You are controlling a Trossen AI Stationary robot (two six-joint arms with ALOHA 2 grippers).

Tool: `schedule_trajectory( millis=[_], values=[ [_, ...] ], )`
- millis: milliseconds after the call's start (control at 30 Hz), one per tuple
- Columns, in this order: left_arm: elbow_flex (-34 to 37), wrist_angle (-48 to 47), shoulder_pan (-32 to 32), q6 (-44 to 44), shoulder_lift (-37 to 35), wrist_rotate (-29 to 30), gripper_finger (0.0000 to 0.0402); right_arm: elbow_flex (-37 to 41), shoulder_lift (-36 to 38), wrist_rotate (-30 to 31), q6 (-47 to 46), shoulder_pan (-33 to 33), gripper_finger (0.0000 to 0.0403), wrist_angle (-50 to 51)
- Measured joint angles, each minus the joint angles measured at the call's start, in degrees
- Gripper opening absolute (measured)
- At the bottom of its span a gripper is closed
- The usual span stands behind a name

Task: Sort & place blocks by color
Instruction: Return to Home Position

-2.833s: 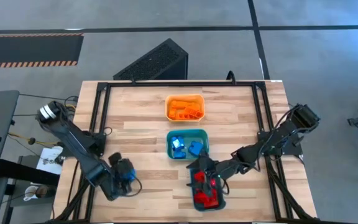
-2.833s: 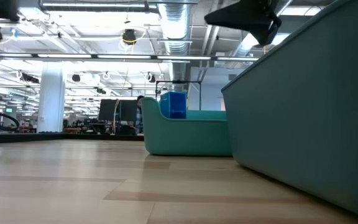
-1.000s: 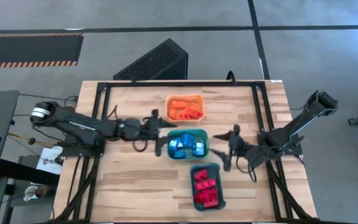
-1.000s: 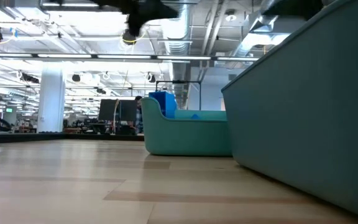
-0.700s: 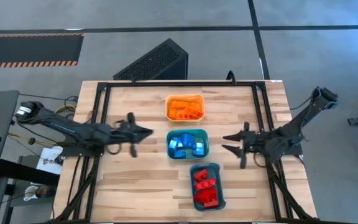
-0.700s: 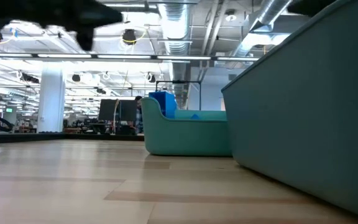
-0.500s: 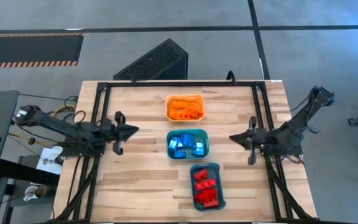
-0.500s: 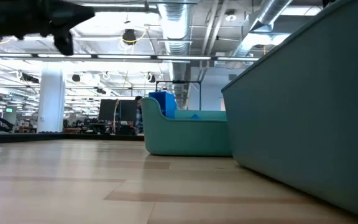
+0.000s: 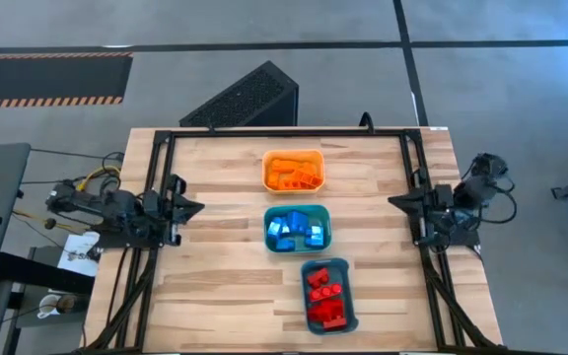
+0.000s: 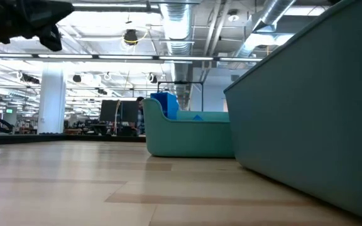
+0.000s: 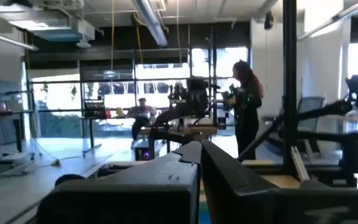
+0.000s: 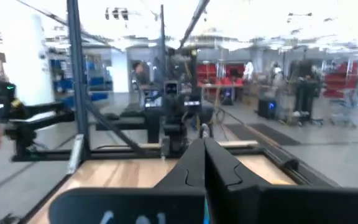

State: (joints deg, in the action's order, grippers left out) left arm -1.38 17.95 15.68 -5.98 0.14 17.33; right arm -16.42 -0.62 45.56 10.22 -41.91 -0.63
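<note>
Apparently all but finished, judging from how things lie.

At the left edge of the table (image 9: 215, 286): left gripper (image 9: 195, 206), fingers clenched tip to tip on nothing, pointing toward the middle. Shows as the same closed wedge in the left wrist view, aimed level across the room rather than down at any work.

Moving right, to the middle of the table: three trays in a line running from the far edge toward the near edge.
- Nearest the far edge, orange tray (image 9: 293, 154), holding the orange blocks (image 9: 294, 174).
- Just beside it, toward the near edge, teal tray (image 9: 298, 208) with the blue blocks (image 9: 296, 232). In the low view, one of them pokes above the rim.
- A touch further right and close to the near edge, darker tray (image 9: 326, 262) with the red blocks (image 9: 325, 298).

Exact count per tray too small to tell. No mixed colours visible in any tray, and no block visible on the bare wood outside them.

At the right edge: right gripper (image 9: 397, 202), fingers likewise pressed shut and empty, pointing inward, well apart from every tray.

Looks sorted, then: nothing to pick, nothing carried. Remaining, probably, only settling both arms into a rest pose at the table's sides, and seemingly close to that already.
</note>
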Motion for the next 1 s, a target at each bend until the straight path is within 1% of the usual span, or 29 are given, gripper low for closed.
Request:
schedule_trajectory(
  millis=[100,200,333,433,500,600,700,833,1000],
  values=[
    [0.40,0.32,-0.33,-1.02,0.59,-0.16,0.0000,2.02,0.32,0.45,2.85,0.45,0.0009,-1.55],
    [0.76,-5.28,-0.74,1.25,0.40,-1.04,0.0000,3.25,-0.02,-2.57,2.91,1.28,0.0004,-3.13],
    [0.76,-7.98,-0.70,2.16,0.13,-3.02,0.0000,7.31,0.41,-3.58,-1.92,2.90,0.0006,-1.86],
    [0.78,-8.52,-0.70,2.22,0.07,-3.79,0.0000,9.66,0.28,-3.71,-5.77,3.60,0.0007,-2.94],
    [0.80,-8.68,-0.72,2.38,0.07,-6.51,0.0000,11.99,0.23,-3.62,-8.46,4.27,0.0007,-1.94],
    [0.80,-8.36,-0.71,2.33,0.09,-13.30,0.0000,14.31,0.49,-3.55,-12.41,4.85,0.0007,-2.63],
    [0.82,-9.02,-0.70,3.58,0.09,-16.63,0.0000,15.64,0.27,-3.26,-16.22,5.42,0.0007,-3.44],
    [0.85,-12.52,-0.70,5.05,0.09,-16.96,0.0000,15.64,-0.04,-3.14,-19.94,5.76,0.0011,-3.49],
    [0.90,-14.47,-0.70,9.14,0.09,-16.50,0.0000,15.64,-0.09,-2.99,-20.30,5.79,0.0026,-3.47]
  ],
)
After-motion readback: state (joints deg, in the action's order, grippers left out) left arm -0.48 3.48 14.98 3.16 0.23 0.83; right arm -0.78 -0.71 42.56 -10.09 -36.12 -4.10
